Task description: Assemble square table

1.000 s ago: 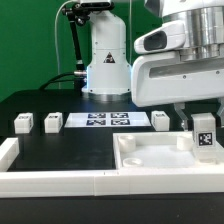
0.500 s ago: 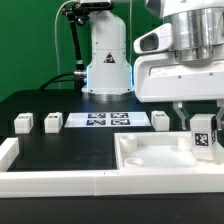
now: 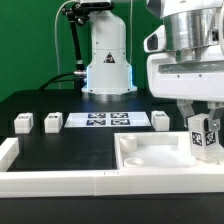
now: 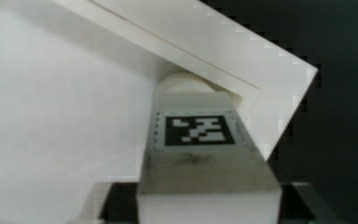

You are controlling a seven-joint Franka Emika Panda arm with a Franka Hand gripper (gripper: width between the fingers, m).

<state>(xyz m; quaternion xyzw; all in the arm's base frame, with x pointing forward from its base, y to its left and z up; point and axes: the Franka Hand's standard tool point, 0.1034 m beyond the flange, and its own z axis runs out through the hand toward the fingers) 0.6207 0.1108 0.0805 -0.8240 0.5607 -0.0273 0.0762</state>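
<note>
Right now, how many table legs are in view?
4. Two legs stand to the exterior view's left of the marker board, one to its right; the fourth is held in the end effector at the slab's near right corner. None seems hidden.

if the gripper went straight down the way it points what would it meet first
The leg clamped in the gripper would likely touch the square tabletop first, near its corner; exact depth is hard to judge.

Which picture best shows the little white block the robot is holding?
The wrist view: the leg fills it, tag sharp. The exterior view shows it small, in the gripper, at a corner of the square slab.
</note>
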